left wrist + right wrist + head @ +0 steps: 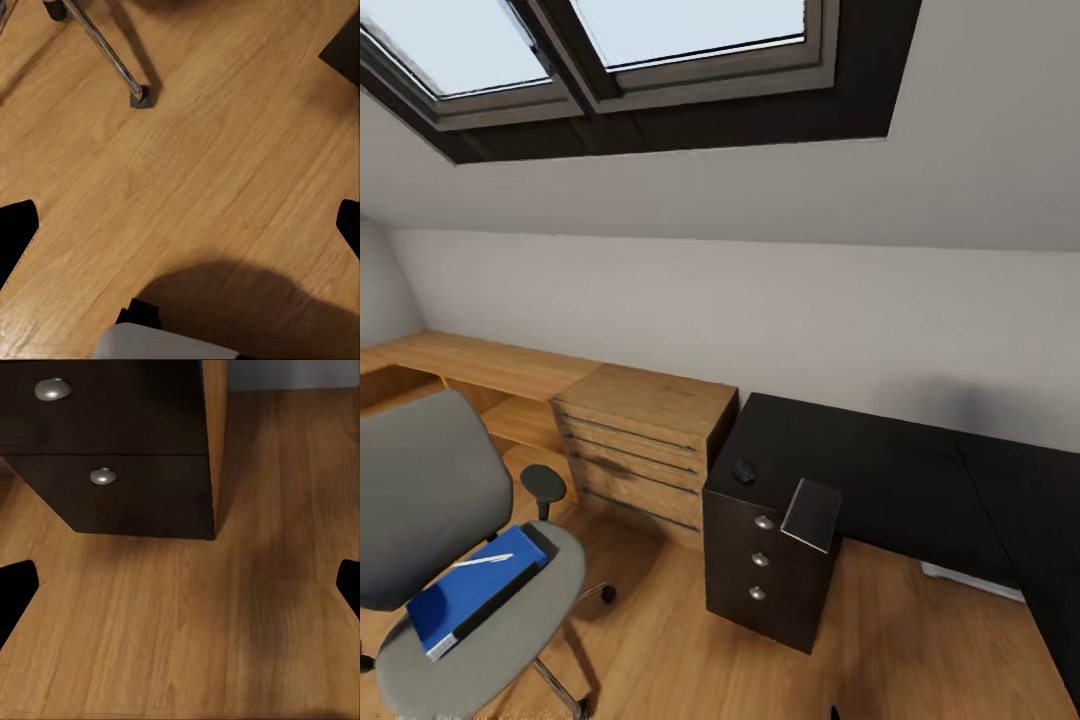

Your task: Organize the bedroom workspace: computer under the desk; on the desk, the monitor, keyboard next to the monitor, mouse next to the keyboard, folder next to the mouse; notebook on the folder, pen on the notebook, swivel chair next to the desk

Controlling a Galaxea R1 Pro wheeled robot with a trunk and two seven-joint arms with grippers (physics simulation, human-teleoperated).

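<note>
Head view showed the swivel chair (450, 560) low on my left side, its grey seat carrying the folder (475, 590), bright blue, lying flat with the thin white pen (482, 561) resting on its top cover. To the chair's right stood the light wooden drawer unit (645, 440), and just beside that the desk (880, 470), black-topped, with its drawers (760, 560) facing me. A small dark mouse (744, 470) sat on the desk's near corner, and next to it a flat dark grey notebook (812, 514) hung tilted over the drawer edge.

My left claw (180, 225) hung over bare wooden floor (210, 165), fingers (15, 232) spread wide at either edge of the left wrist view; ahead of it lay one chrome leg of the chair's base (105, 49) ending in a dark caster (140, 96), well apart from my fingertips.

My right claw (180, 585) was likewise spread and held nothing, hovering above the floor, with the desk's black drawers and two round silver knobs (103, 475) ahead of it, near but not touching.
</note>
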